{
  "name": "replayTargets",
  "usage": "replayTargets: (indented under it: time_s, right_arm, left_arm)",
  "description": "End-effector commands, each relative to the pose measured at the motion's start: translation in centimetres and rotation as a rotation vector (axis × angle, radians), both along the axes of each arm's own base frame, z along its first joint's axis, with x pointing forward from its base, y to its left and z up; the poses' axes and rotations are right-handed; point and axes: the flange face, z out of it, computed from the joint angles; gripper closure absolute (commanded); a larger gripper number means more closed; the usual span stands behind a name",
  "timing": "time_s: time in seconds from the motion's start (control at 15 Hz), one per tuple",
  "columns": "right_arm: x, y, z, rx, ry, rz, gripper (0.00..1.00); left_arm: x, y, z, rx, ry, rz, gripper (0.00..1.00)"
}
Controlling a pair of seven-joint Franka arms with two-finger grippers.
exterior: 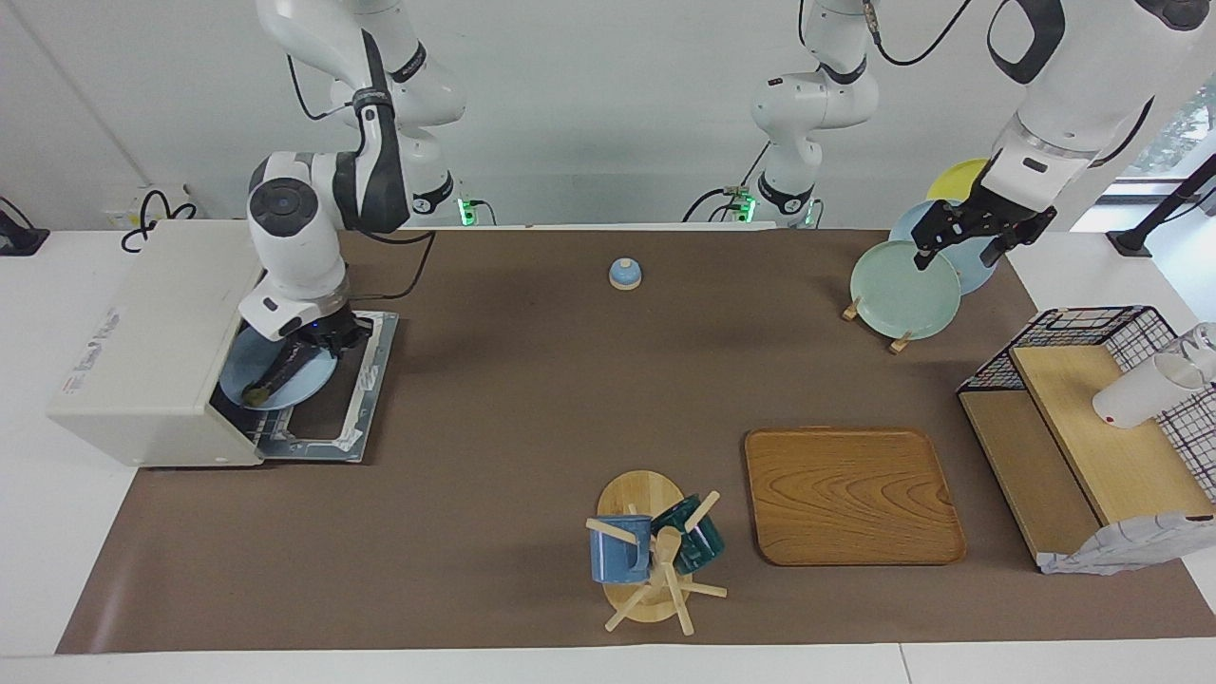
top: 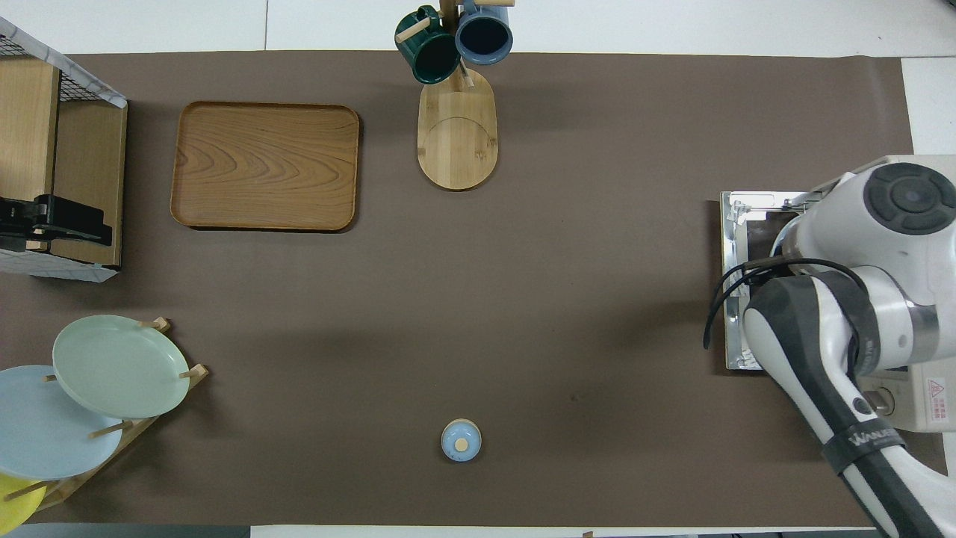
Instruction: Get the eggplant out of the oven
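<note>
The off-white oven (exterior: 142,332) stands at the right arm's end of the table, its door (exterior: 332,408) folded down flat. A light blue plate (exterior: 247,366) sticks out of the oven's mouth over the door. The dark eggplant (exterior: 275,375) lies slantwise on it. My right gripper (exterior: 318,347) is low at the plate's edge nearest the door, by the eggplant's upper end, shut on the plate's rim. In the overhead view the right arm hides gripper, plate and eggplant; the oven (top: 926,388) and door (top: 747,224) show. My left gripper (exterior: 969,237) waits open above the edge of the wire shelf.
A rack of plates (exterior: 902,290) stands at the left arm's end, close to the robots. A wire shelf (exterior: 1092,418) with a white cup (exterior: 1140,394) is beside it. A wooden tray (exterior: 850,494), a mug tree (exterior: 655,551) and a small blue bell (exterior: 624,274) sit mid-table.
</note>
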Motion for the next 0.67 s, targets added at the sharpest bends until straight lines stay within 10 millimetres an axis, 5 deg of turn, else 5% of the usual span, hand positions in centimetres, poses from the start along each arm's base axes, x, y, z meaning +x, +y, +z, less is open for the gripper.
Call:
replayTargets:
  time_s: [0.0, 0.27, 0.6]
  right_arm:
    - [1.2, 8.4, 3.2, -0.035, -0.005, 0.005, 1.00]
    - [0.6, 19.0, 5.9, 0.036, -0.044, -0.056, 1.00]
    - [2.8, 34.6, 5.2, -0.011, -0.054, -0.186, 1.00]
  left_arm:
    - [0.0, 0.1, 0.3, 0.020, 0.001, -0.003, 0.00]
    - [0.0, 0.2, 0.3, 0.020, 0.001, 0.002, 0.00]
    - [-0.1, 0.2, 0.2, 0.020, 0.004, 0.003, 0.00]
